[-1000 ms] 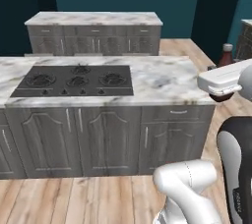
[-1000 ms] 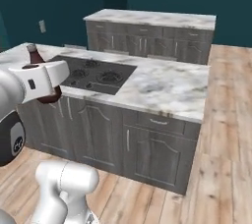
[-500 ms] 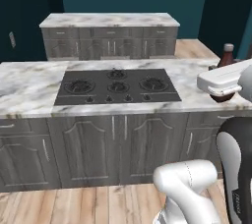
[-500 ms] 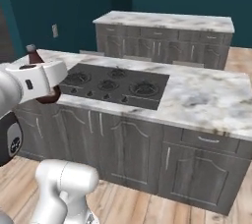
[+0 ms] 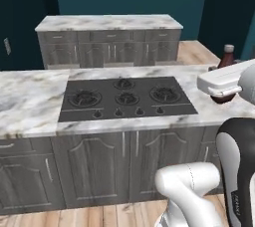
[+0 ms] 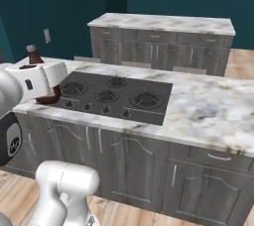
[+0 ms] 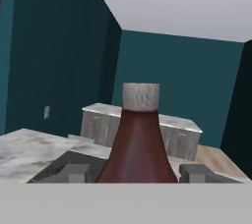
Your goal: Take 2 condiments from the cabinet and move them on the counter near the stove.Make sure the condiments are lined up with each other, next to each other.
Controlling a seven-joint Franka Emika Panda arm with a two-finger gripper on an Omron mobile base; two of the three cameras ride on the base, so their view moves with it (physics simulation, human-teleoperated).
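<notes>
Fingertips [image 7: 73,173] of the white two-finger gripper [image 7: 136,174] clamp the upright dark red-brown bottle with pale cap [image 7: 137,144], at three o'clock from the flat black cooktop [image 5: 127,98].

Bottle [image 7: 137,148] between my fingertips [image 7: 74,173]: smooth dark red-brown, slight sheen, maybe glass or plastic; cap [image 7: 141,97] pale, speckled, matt. Counter [image 5: 30,104]: polished white-grey marble, tan veins. Stove [image 5: 127,98]: flat matt black. Cabinets [image 5: 94,164] below: grey wood grain, thin metal handles. My arm [image 6: 30,84]: smooth white plastic-looking shell.
</notes>
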